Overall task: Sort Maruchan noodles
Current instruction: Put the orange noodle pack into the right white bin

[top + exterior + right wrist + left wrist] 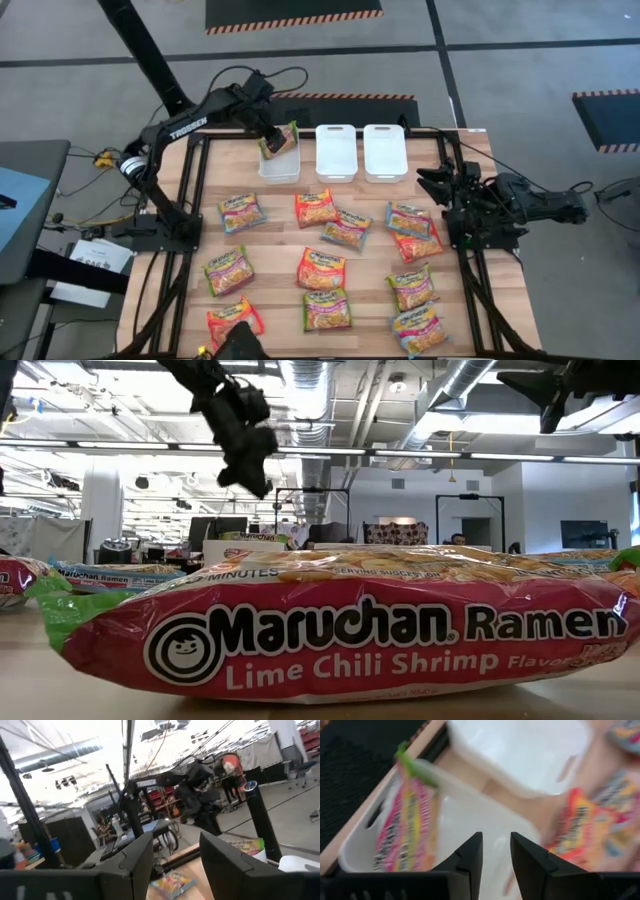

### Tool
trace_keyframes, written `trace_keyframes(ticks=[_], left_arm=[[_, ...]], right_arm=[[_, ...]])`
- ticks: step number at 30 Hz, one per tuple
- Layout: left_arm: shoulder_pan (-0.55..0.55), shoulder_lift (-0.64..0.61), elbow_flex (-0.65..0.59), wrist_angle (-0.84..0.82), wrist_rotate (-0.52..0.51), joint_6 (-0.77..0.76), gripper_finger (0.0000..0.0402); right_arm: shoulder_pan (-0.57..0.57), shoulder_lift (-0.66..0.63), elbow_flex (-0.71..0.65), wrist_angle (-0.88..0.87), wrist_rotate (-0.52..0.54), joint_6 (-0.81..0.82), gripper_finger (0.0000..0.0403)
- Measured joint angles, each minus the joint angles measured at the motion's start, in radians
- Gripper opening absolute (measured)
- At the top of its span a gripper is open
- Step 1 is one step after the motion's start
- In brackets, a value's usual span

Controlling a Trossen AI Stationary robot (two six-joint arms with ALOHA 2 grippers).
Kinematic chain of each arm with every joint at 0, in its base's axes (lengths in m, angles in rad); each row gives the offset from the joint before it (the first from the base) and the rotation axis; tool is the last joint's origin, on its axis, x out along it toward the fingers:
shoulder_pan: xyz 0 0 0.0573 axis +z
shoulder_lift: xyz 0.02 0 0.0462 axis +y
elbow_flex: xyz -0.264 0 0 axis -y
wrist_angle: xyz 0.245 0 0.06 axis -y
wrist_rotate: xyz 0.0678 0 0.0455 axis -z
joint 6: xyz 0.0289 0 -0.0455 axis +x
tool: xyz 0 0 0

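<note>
Several Maruchan noodle packets (322, 268) lie flat on the wooden table. One green-edged packet (281, 139) stands on edge in the leftmost white bin (279, 168), leaning against the bin's wall; it also shows in the left wrist view (405, 827). My left gripper (268, 130) hovers just above that bin, its fingers (470, 857) slightly apart with nothing between them. My right gripper (436, 186) is open and empty at the table's right edge, raised clear of the packets.
Two more white bins (336, 151) (384, 151) stand beside the first along the far edge. A red Lime Chili Shrimp packet (350, 630) lies near the front edge. Black frame rails (196, 190) run along both sides of the table.
</note>
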Motion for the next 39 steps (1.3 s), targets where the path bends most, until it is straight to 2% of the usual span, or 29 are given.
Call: trace_keyframes(ticks=[5,10,14,18,21,30,34,39], left_arm=[[-0.062,-0.031,0.068,-0.005,0.072,-0.023,0.0084],[-0.139,-0.056,0.147,-0.006,0.087,-0.05,0.0084],[-0.212,-0.062,0.208,-0.01,0.099,-0.053,0.0084],[-0.276,-0.062,0.256,-0.014,0.169,-0.053,0.0084],[-0.312,-0.062,0.285,-0.016,0.215,-0.092,0.0084],[-0.395,-0.062,0.406,-0.063,0.255,-0.129,0.0084],[-0.417,-0.068,0.444,-0.148,0.251,-0.129,0.0084],[-0.47,-0.094,0.444,-0.248,0.201,-0.13,0.0084]], right_arm=[[0.0,0.0,0.0,0.087,0.036,-0.056,0.0214],[0.0,0.0,0.0,0.167,0.037,-0.075,0.0237],[0.0,0.0,0.0,0.207,0.037,-0.05,0.024],[0.0,0.015,0.018,0.237,0.038,-0.041,0.024],[0.0,0.062,0.08,0.222,0.037,-0.041,0.024],[0.0,0.287,0.35,-0.141,0.006,-0.065,0.024],[0.0,0.37,0.434,-0.265,0.004,0.084,0.024],[0.0,0.446,0.478,-0.343,-0.108,0.28,0.024]])
